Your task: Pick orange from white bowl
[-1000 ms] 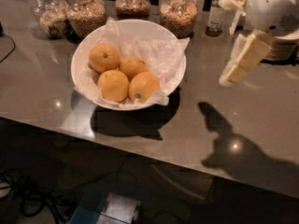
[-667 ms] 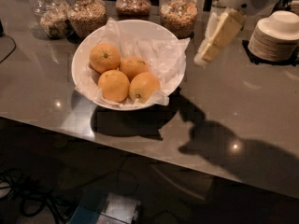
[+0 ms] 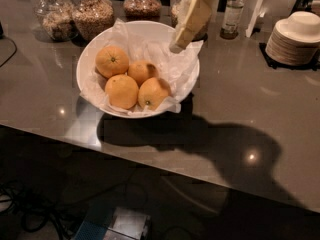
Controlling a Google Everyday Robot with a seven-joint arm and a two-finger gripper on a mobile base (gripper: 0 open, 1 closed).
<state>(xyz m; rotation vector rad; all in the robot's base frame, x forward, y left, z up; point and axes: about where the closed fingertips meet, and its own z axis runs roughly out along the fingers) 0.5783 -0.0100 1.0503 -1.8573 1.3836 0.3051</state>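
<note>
The white bowl (image 3: 86, 59), lined with crinkled white paper, sits on the grey counter left of centre. Several orange fruits lie in it. The roundest orange (image 3: 112, 61), with a dark stem dot, is at the bowl's far left; the others sit to its right and in front of it. My gripper (image 3: 178, 45) comes down from the top of the view, cream coloured, and hangs over the bowl's far right rim. It is above the paper, to the right of the fruits, and touches none of them.
Glass jars of grains (image 3: 93, 13) stand in a row behind the bowl, with a small bottle (image 3: 232, 15) further right. A stack of white plates (image 3: 298, 38) is at the back right. The counter's front edge (image 3: 150, 161) runs across, with cables on the floor below.
My gripper has moved left from the counter's right side, near the plates, to above the bowl's far right rim. The bowl and fruits have not moved.
</note>
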